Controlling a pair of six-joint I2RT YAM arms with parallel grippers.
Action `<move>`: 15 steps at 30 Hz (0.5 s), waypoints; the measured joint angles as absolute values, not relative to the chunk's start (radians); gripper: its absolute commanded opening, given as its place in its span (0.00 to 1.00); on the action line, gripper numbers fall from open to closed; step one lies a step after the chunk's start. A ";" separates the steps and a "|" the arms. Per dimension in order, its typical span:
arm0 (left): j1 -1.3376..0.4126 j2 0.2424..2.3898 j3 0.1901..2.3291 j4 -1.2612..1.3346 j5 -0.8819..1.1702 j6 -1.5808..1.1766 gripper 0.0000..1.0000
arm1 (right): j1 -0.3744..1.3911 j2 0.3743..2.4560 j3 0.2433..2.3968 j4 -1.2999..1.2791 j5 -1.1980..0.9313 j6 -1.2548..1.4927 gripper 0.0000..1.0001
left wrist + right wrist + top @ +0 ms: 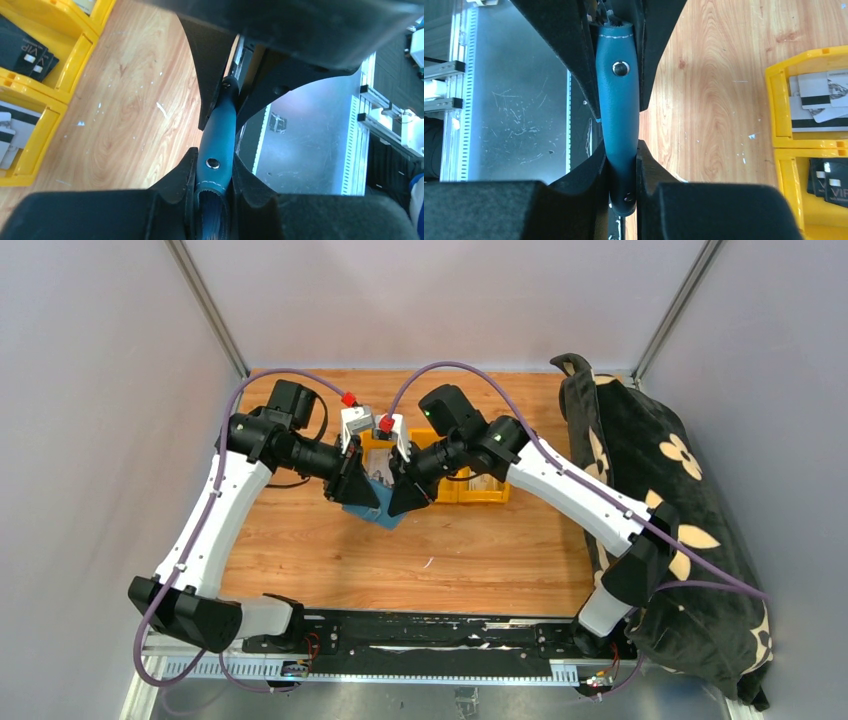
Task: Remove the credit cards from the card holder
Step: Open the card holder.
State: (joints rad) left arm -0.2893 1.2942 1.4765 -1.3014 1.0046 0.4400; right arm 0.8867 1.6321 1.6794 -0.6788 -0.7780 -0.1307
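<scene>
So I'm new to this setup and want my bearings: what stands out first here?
Both arms meet mid-table, the left gripper and right gripper clamped on opposite ends of the blue card holder. Just beyond, yellow bins hold cards; a black flowered bag fills the right side.

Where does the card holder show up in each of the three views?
Top external: card holder at centre, just below the yellow bins.
Left wrist: holder lower centre, edge-on; bins far left.
Right wrist: holder centre-left, edge-on; bins right.
Shared landmark: the yellow bins.
</scene>
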 measured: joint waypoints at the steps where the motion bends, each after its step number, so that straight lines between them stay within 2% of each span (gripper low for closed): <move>1: -0.289 1.291 1.477 -1.297 1.008 0.442 0.00 | 0.887 1.633 1.689 -0.691 -0.771 -0.140 0.15; 4: -0.289 1.287 1.480 -1.281 1.008 0.447 0.00 | 0.887 1.632 1.705 -0.704 -0.718 -0.146 0.34; 6: -0.290 1.290 1.486 -1.261 0.992 0.439 0.00 | 0.888 1.620 1.697 -0.685 -0.654 -0.118 0.52; 9: -0.291 1.291 1.485 -1.203 0.915 0.351 0.00 | 0.887 1.522 1.573 -0.543 -0.463 -0.020 0.73; 13: -0.291 1.249 1.401 -1.021 0.759 0.145 0.00 | 0.882 1.241 1.251 -0.235 -0.216 0.142 0.76; 15: -0.291 1.189 1.322 -0.903 0.676 0.027 0.00 | 0.892 1.147 1.160 -0.116 -0.140 0.202 0.76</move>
State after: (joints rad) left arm -0.2913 1.1889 1.3224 -0.9031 0.6758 0.0269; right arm 0.8921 1.1469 1.1603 -0.1162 -0.1402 0.2024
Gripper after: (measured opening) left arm 0.218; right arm 0.756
